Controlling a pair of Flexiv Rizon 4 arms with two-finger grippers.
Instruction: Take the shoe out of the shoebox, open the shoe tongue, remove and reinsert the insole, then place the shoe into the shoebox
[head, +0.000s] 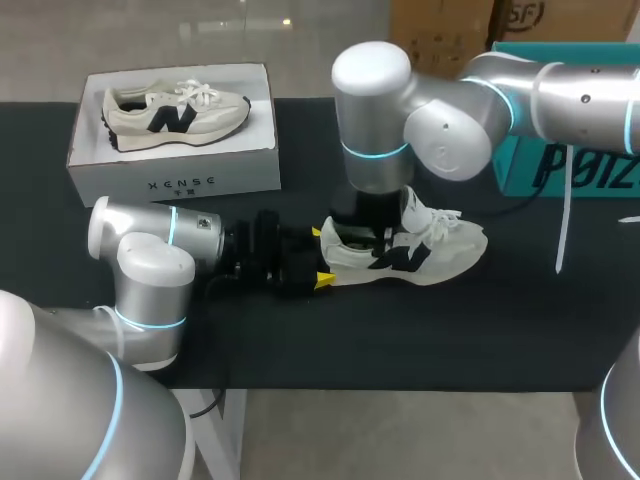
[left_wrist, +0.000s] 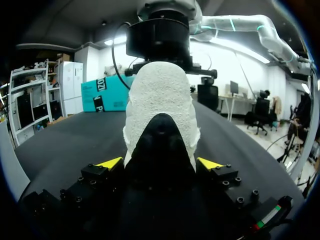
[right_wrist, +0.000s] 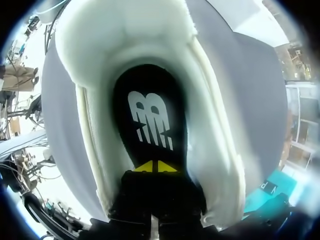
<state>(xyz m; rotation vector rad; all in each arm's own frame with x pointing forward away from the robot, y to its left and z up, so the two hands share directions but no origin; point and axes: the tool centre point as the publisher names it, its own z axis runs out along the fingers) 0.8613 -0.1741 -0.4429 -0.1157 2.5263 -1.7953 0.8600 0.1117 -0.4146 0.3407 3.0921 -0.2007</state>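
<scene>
A cream sneaker (head: 440, 250) with a dark logo lies on the black table (head: 450, 330), toe to the right. My left gripper (head: 320, 256) comes in low from the left, and its yellow fingertips (left_wrist: 110, 162) press both sides of the heel (left_wrist: 160, 95). My right gripper (head: 368, 238) reaches straight down into the shoe's mouth. In the right wrist view, my right gripper (right_wrist: 157, 166) is shut, its tips resting together on the midfoot part of the black insole (right_wrist: 150, 110). Whether any insole is pinched between them I cannot tell. The white shoebox (head: 170, 180) stands at the back left.
A second matching sneaker (head: 175, 115) lies inside the shoebox. A teal carton (head: 570, 160) stands at the back right behind my right arm (head: 470, 110). A white strap (head: 565, 220) hangs down in front of the carton.
</scene>
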